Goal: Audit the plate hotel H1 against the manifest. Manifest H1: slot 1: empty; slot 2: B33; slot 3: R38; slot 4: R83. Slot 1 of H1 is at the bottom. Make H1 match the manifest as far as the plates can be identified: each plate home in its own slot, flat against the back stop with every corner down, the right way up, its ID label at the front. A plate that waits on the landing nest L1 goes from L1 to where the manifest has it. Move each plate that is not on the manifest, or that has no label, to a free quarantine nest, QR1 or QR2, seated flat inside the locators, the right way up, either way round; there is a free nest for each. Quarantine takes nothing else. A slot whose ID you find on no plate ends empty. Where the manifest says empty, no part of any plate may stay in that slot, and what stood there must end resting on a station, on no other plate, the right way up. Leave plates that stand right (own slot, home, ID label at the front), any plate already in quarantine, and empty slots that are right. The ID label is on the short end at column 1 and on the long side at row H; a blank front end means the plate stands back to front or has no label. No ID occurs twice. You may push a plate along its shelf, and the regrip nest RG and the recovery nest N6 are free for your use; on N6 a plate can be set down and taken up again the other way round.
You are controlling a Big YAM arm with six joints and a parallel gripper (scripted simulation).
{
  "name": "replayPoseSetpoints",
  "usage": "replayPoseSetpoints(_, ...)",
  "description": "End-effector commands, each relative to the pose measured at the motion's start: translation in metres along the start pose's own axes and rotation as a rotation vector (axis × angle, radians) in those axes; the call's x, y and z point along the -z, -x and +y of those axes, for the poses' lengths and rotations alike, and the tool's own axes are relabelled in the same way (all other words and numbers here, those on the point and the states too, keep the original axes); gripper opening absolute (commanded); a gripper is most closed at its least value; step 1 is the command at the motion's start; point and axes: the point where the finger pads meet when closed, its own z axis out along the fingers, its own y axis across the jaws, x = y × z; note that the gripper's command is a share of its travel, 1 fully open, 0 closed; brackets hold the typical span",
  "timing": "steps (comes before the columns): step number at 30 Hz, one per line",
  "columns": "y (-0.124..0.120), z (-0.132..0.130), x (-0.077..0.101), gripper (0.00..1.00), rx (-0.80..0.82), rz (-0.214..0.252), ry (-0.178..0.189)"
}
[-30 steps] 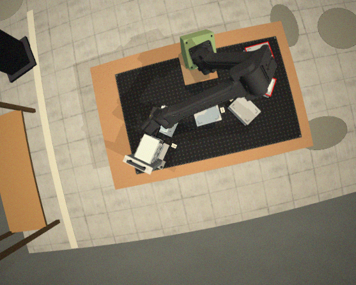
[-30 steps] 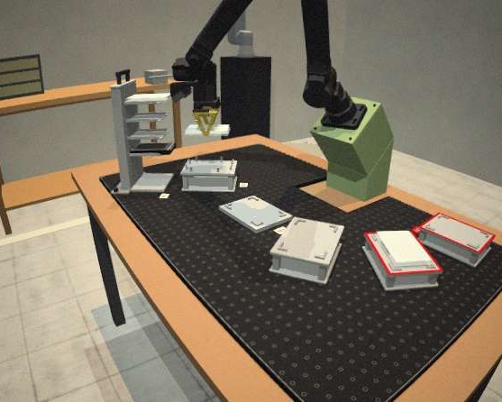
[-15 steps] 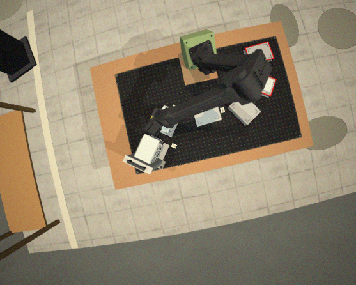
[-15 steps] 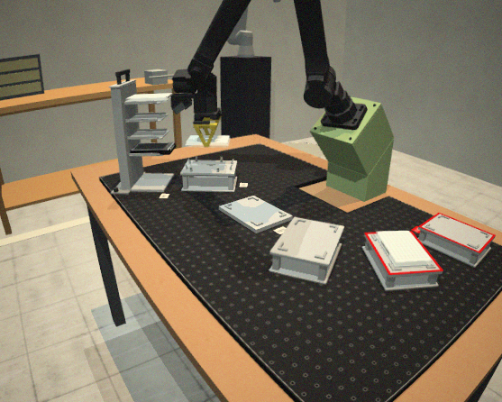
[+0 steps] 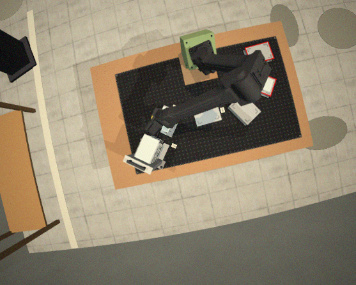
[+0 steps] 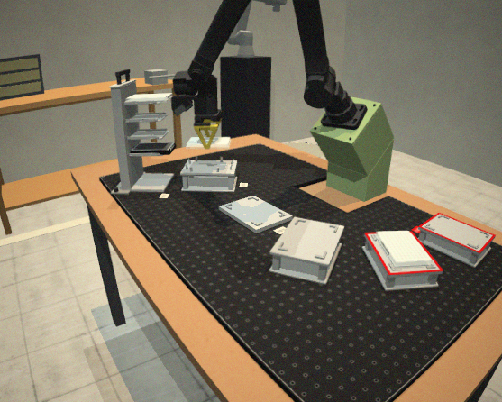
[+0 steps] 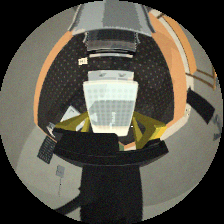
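White plate (image 7: 111,107) is gripped between the yellow fingers; it can catch the plate hotel (image 6: 122,135) shelf if tilted.

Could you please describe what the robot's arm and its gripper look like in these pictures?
The arm is matte black with rounded tubular links and ribbed joints, bolted by a black flange to an angular light-green pedestal. The gripper has a blocky black body and yellow, open-framed triangular fingers. No cables or markings show.

A black dotted mat (image 6: 262,315) is laid on an orange table (image 6: 163,288); a green pedestal (image 6: 366,149) and red-edged nests (image 6: 402,266) are shown.
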Motion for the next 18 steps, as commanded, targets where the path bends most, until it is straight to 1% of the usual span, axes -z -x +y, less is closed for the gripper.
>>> replayPoseSetpoints(1, 0.011, -0.001, 0.007, 0.86, 0.004, -0.026, -0.009)
replayPoseSetpoints(15, 0.011, -0.002, 0.007, 0.86, 0.004, -0.026, -0.009)
replayPoseSetpoints(16, 0.006, -0.004, 0.005, 0.86, -0.014, -0.026, -0.012)
replayPoseSetpoints(18, 0.001, -0.002, -0.004, 0.86, -0.015, -0.006, -0.004)
